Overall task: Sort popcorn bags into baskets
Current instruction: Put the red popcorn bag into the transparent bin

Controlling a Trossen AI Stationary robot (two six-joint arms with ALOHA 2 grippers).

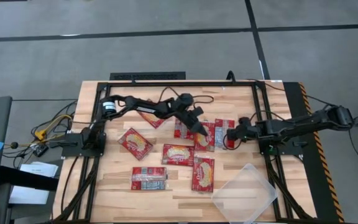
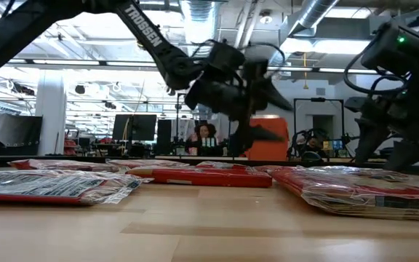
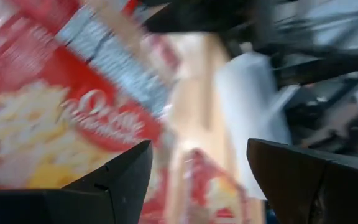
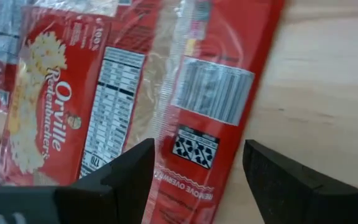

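Beside clear tray (image 1: 244, 194): popcorn bags (image 1: 203, 173) scattered, both arms overhead.

Popcorn bags (image 1: 178, 154): you see red, a yellow-cream popcorn picture, silver-grey ends.
Tray (image 1: 245, 192): clear, beside those bags.
Table (image 1: 117, 198): light wood planks under your bags.

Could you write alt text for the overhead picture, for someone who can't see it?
Seen from above, two dark robot arms reach over a wooden table toward red popcorn bags scattered across its middle. The left gripper is over the central cluster and the right gripper over its right edge. A clear plastic tray sits empty near the lower right corner.
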